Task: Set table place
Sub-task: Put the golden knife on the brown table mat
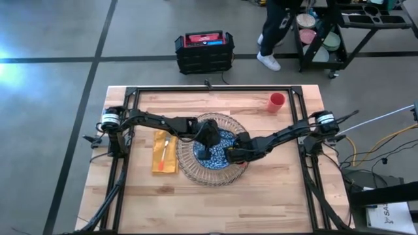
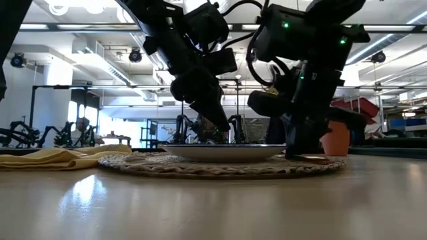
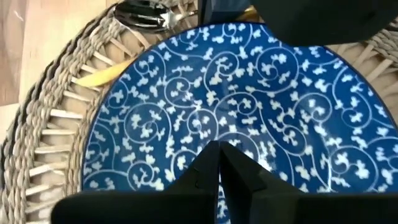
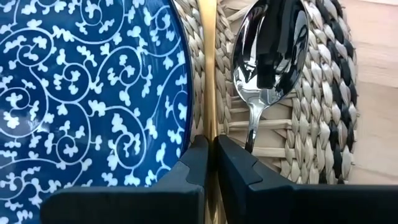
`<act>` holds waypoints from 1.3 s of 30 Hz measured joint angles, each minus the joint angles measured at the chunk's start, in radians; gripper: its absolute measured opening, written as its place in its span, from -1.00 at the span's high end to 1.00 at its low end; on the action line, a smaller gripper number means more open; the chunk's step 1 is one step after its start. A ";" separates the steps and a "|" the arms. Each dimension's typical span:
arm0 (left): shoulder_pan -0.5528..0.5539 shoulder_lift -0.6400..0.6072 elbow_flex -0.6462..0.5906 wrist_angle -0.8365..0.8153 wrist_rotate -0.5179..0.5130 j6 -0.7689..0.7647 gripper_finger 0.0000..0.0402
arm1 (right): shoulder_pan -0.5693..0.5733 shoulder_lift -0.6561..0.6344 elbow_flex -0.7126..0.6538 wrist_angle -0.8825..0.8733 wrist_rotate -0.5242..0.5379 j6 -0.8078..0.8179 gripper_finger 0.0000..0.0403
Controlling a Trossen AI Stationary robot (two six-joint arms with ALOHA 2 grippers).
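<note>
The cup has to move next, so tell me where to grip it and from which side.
Grip the red cup across its rim, probably coming straight down from above. It stands upright, mouth up, alone near the table's far edge, so nothing crowds the fingers there.

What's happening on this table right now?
Both arms are over the place setting. The left gripper hovers shut over the blue-patterned plate, which sits on a woven charger. The right gripper is shut beside a spoon on the charger's edge. A yellow napkin lies left; a red cup stands apart.
</note>
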 joint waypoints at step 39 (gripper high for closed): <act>0.000 -0.001 0.000 -0.024 0.000 -0.003 1.00 | 0.102 0.017 0.177 -0.177 -0.086 0.026 0.31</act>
